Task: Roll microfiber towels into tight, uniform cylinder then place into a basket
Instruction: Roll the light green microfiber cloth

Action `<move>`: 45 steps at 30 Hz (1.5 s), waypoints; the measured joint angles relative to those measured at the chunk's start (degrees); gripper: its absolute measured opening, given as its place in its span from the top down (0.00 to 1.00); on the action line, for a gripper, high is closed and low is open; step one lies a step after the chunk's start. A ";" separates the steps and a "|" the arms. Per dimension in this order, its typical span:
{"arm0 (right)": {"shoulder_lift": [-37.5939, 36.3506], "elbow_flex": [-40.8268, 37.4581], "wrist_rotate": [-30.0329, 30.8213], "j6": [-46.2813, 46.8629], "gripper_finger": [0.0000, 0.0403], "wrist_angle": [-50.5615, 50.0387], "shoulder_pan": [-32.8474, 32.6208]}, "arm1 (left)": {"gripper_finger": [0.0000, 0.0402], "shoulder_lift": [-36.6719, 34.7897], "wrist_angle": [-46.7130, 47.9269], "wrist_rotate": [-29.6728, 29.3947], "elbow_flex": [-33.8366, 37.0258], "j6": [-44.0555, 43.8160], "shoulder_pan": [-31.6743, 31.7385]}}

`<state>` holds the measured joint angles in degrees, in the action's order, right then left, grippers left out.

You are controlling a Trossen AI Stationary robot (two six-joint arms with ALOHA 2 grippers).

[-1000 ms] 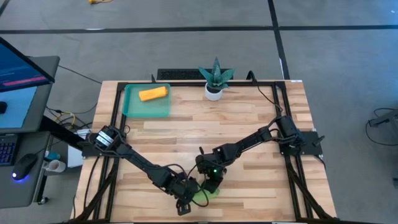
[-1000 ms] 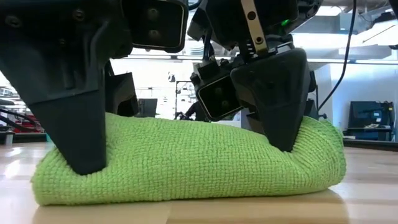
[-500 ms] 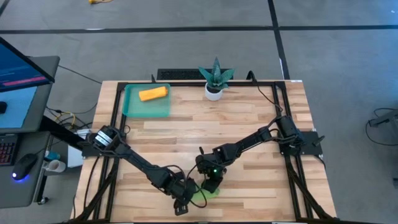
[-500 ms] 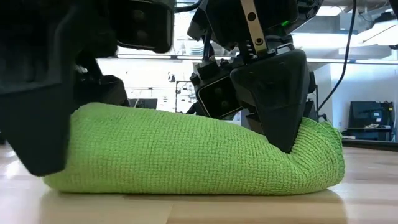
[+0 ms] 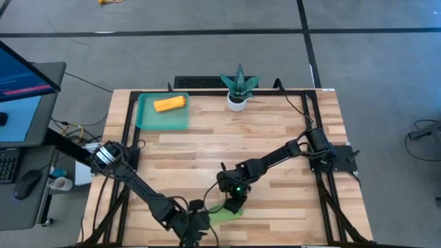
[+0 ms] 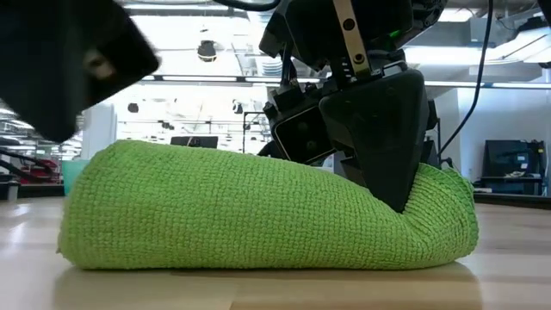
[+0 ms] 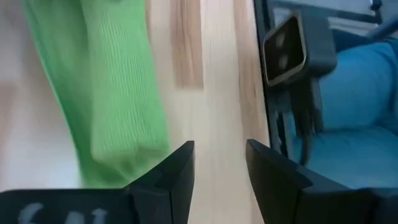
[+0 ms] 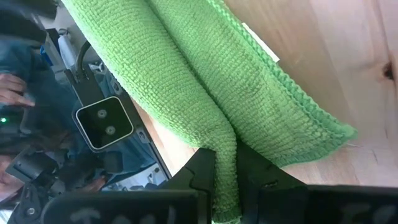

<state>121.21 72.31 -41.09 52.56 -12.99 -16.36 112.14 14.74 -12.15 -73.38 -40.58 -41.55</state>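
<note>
A lime green microfiber towel (image 6: 258,207) with a fine looped, knitted-looking weave is seen rolled on the pale wooden table (image 5: 275,131), whose top is striped with lighter and darker butcher-block planks. Far across the table from that towel, a bright orange rolled towel (image 5: 169,104) is shown inside a translucent teal-green plastic basket (image 5: 146,120). Beside the basket, a small white pot with a spiky teal-green plant (image 5: 238,87) is visible. The towel is pinched by the matte black right gripper (image 6: 392,194).

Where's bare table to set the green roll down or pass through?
Free: the middle boards between basket, plant and right gripper, plus the right side. Crowded: the front edge, where left gripper and the green towel sit.
</note>
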 joint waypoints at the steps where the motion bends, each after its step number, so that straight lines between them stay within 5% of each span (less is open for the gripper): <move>1: 0.00 0.00 -0.03 0.00 0.86 0.02 0.00 | 0.67 0.00 -0.92 -1.76 0.00 1.78 -0.11; 7: 0.02 0.00 -0.23 -0.02 0.86 0.11 0.00 | 0.67 0.40 -7.05 -6.15 -0.04 10.67 0.17; 14: 0.04 0.00 -0.40 -0.11 0.86 0.83 0.11 | 0.67 2.25 -2.83 -5.62 0.57 9.58 2.96; 31: 0.07 0.06 -0.17 0.62 0.85 1.69 0.11 | 0.67 2.96 7.65 -8.94 0.47 -7.94 2.56; 45: -0.06 0.15 0.07 -1.92 0.55 1.28 0.70 | 0.67 4.13 7.96 -6.31 0.92 -10.25 2.89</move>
<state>121.15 72.47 -41.02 50.63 -11.71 -15.66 116.27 22.70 -18.46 -72.47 -50.83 -38.65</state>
